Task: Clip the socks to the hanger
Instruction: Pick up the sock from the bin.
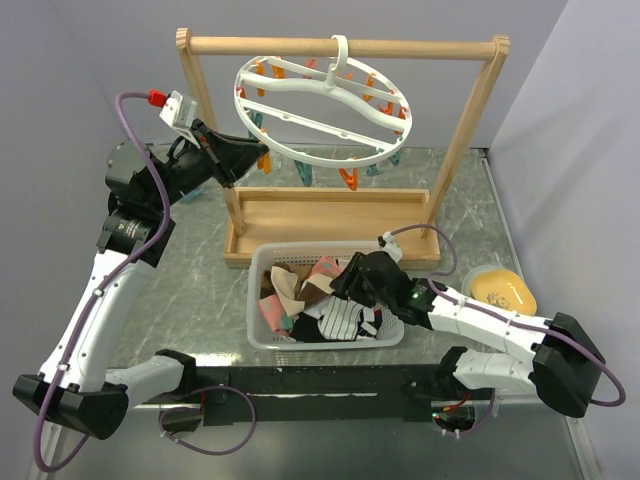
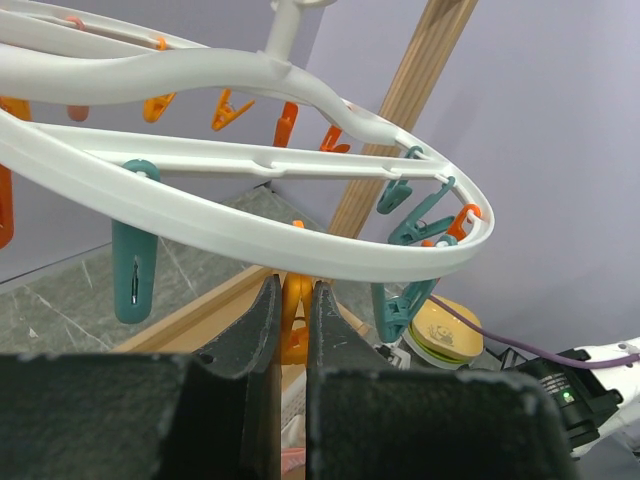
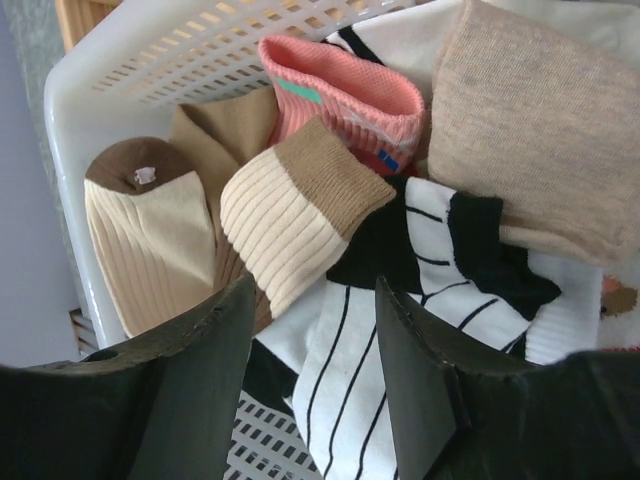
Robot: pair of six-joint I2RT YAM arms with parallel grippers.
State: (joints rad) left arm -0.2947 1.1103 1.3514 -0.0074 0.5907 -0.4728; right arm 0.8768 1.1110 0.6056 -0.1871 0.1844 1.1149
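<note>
As its hook (image 1: 341, 50) points up, the hanger (image 2: 250, 238) spans left-right.

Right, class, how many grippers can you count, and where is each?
2. The left gripper is under the hanger ring, shut on an orange peg; the right gripper hangs open over the socks in the basket.

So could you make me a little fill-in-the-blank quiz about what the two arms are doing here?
1. The left tool is shut on an ____ peg of the hanger.
2. The right tool is ____, above the socks.
3. The socks lie in a ____ basket.
4. The hanger hangs from a ____ frame.
Missing words: orange; open; white; wooden.
</note>
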